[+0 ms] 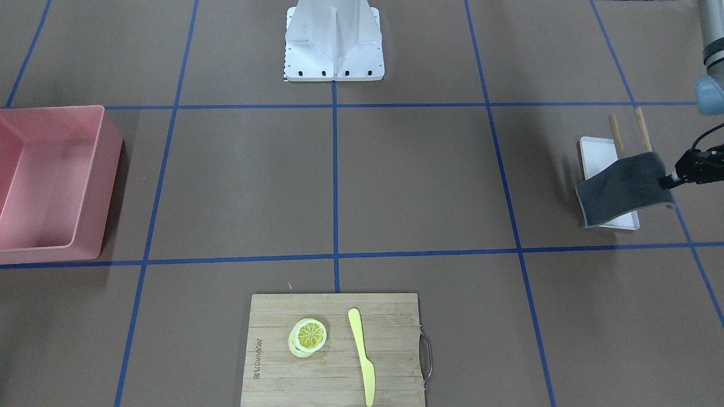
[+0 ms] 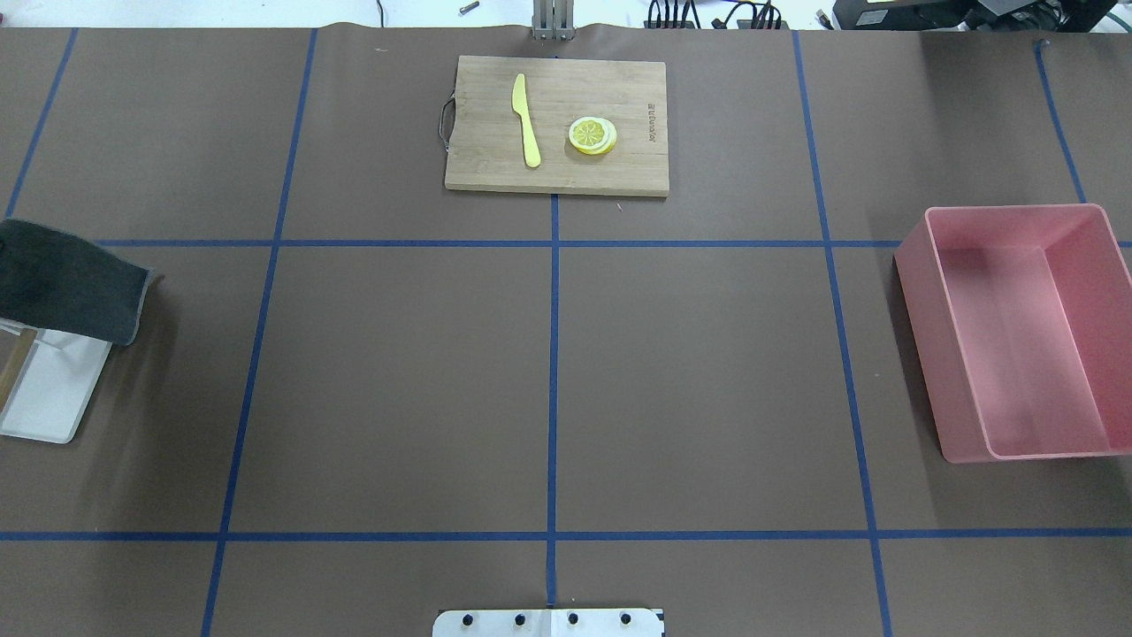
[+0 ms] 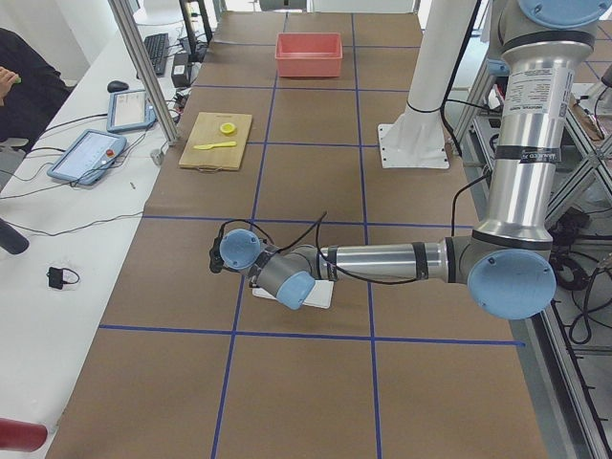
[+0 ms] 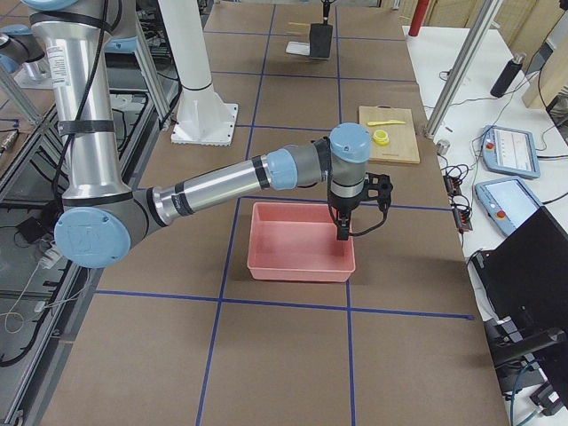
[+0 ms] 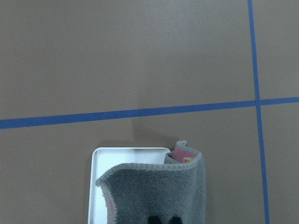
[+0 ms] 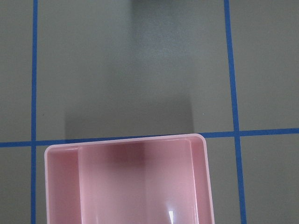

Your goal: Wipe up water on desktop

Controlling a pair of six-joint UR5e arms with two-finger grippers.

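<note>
Crosswise over white tray [image 1: 595,155], grey cloth [image 1: 622,189]

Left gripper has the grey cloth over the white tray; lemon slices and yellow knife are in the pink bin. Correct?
Not quite. The left gripper does hold the grey cloth over the white tray, but the lemon slices and yellow knife lie on the bamboo cutting board, not in the pink bin. The overhead exterior view shows this.
</note>
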